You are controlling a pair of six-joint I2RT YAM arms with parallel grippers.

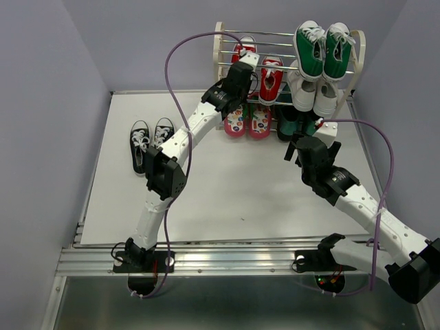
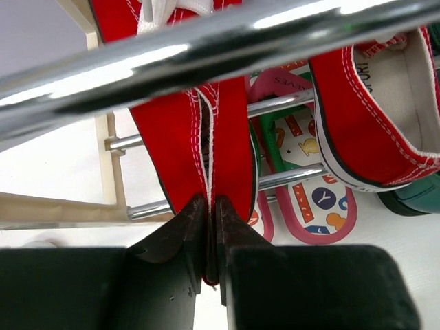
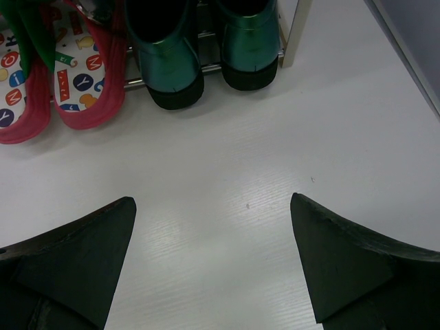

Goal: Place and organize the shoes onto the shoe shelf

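Note:
The shoe shelf [image 1: 221, 51] stands at the table's back. My left gripper [image 1: 243, 67] is at its left column, shut on the heel of a red sneaker [image 1: 245, 48]; in the left wrist view the jaws [image 2: 211, 213] pinch the heel seam of this sneaker [image 2: 199, 137] between the silver rods [image 2: 206, 48]. The other red sneaker [image 1: 271, 79] rests on the shelf beside it [image 2: 371, 117]. The flip-flops [image 1: 247, 122] sit on the bottom tier. The black sneakers [image 1: 151, 141] lie on the table at left. My right gripper [image 1: 297, 143] is open and empty above the table [image 3: 213, 206].
Green sneakers [image 1: 323, 48] lie on the top tier at right, with white sneakers [image 1: 313, 93] below them. Dark metallic green boots [image 3: 206, 55] stand on the bottom right next to the flip-flops [image 3: 75, 75]. The shelf's right frame leg [image 3: 294, 31] is beside the boots.

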